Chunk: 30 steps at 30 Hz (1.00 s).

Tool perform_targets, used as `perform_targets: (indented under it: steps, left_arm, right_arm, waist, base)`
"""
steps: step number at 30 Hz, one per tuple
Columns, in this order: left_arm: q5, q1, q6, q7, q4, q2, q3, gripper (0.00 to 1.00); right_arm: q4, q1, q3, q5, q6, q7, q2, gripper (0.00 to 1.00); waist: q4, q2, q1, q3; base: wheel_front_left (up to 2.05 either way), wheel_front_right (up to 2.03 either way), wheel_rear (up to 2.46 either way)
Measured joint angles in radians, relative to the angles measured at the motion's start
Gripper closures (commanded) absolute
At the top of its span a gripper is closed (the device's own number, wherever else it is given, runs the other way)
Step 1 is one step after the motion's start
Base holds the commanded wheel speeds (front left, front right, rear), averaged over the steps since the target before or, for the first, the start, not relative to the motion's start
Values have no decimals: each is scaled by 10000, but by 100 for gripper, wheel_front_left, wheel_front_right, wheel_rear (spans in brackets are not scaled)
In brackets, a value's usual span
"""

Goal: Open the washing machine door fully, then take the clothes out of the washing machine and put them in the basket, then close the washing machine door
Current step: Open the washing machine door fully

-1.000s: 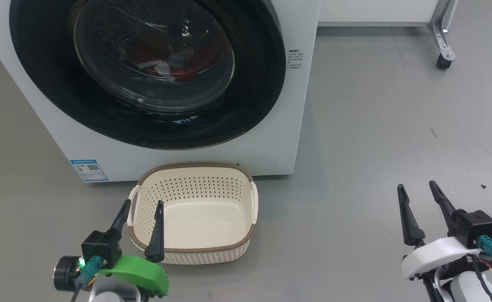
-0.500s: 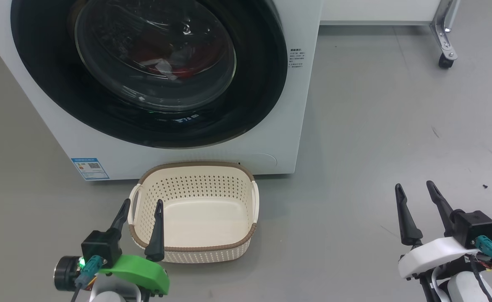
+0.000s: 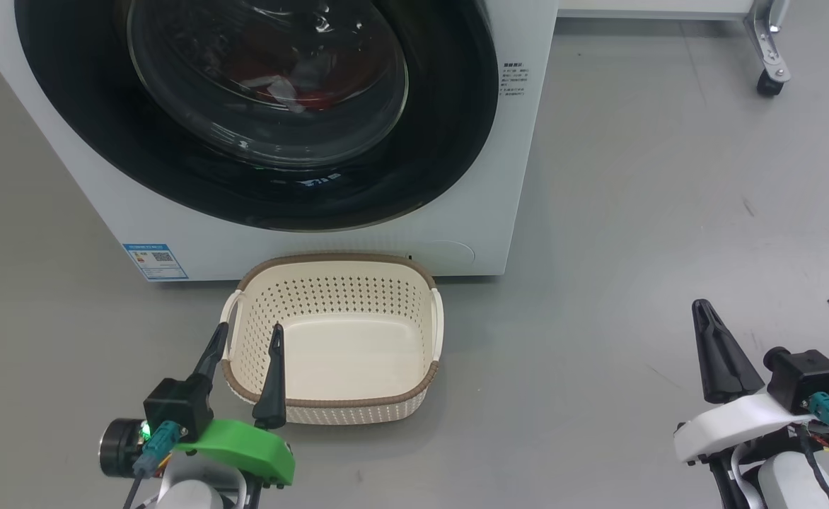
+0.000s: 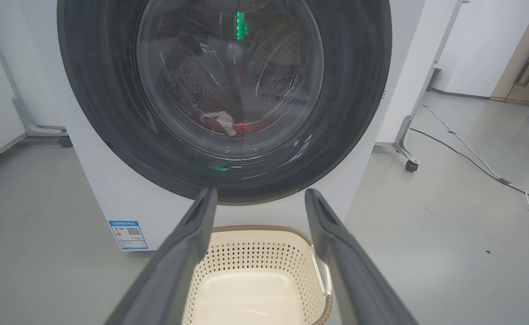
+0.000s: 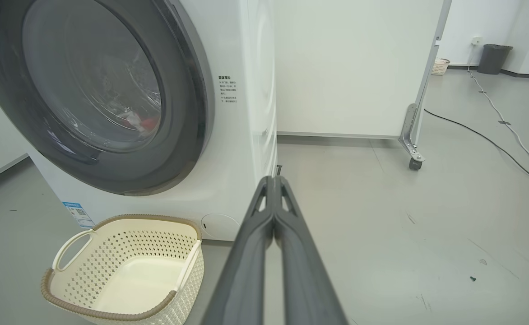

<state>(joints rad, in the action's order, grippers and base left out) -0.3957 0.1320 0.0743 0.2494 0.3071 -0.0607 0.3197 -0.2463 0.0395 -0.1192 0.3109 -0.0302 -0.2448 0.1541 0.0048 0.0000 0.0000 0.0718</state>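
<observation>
Head view: left gripper point(image 3: 252, 326) is hanging wide open, empty, by the basket point(image 3: 337, 257); right gripper point(image 3: 702, 305) is pressing shut on nothing. Left wrist: clothes point(image 4: 221, 123) are lying behind the closed door point(image 4: 111, 135). Right wrist: fingers point(image 5: 255, 253) are touching.

Your left gripper point(image 3: 249, 331) sits low, fingers point(image 3: 272, 382) spread wide, while your right gripper point(image 3: 703, 311) shows its fingers pinched tight together.
</observation>
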Motion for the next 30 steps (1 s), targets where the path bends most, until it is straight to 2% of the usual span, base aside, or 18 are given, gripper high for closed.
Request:
perform_targets:
  steps: [6,12,21,30]
  left_arm:
    - [13,368,0,17,-240,88,25,0]
    - [21,562,0,27,-387,107,42,0]
    - [140,1003,2,27,-734,140,63,0]
    - [192,1480,10,27,-1001,167,136,0]
  right_arm:
    - [92,316,167,146,-255,0,-115,100]
    - [90,821,556,1012,-525,-2,-428,100]
    - [-328,2038,1256,3455,-834,-8,-756,100]
    - [-727,3788,1900,6483,-915,1239,-848,100]
  waist:
    - [164,0,0,350]
    - [377,0,0,785]
    - [691,0,0,1555]
    - [903,0,0,2352]
  base:
    - [0,0,0]
    - [0,0,0]
    - [0,0,0]
    - [0,0,0]
